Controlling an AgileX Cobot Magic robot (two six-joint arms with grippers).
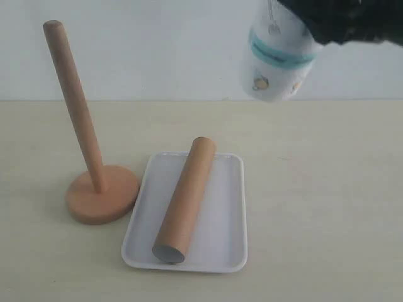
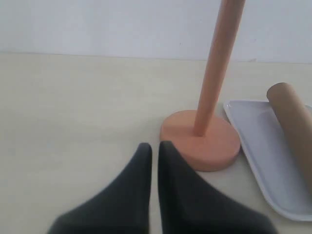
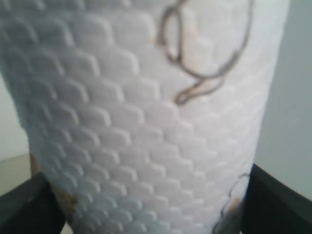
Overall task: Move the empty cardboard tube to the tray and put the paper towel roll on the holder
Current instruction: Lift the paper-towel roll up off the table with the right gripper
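**A bare test bench, not a lived-in room**

The setting reads as a lab or robot test station. A plain, pale beige table (image 1: 315,207) runs back to a blank white wall (image 1: 157,50). On it, a wooden holder (image 1: 94,182) and a white tray (image 1: 220,214) sit like props.

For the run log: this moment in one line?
brown cardboard tube: lying on white tray | printed white paper roll: held aloft by right gripper | wooden holder: bare | left gripper: shut

Both arms: one loaded, one empty.
Right gripper (image 1: 327,25) raised high, fingers (image 3: 273,204) clamped either side of the paper towel roll (image 1: 277,56). Left gripper (image 2: 154,151) low over the surface, fingers nearly touching, empty.
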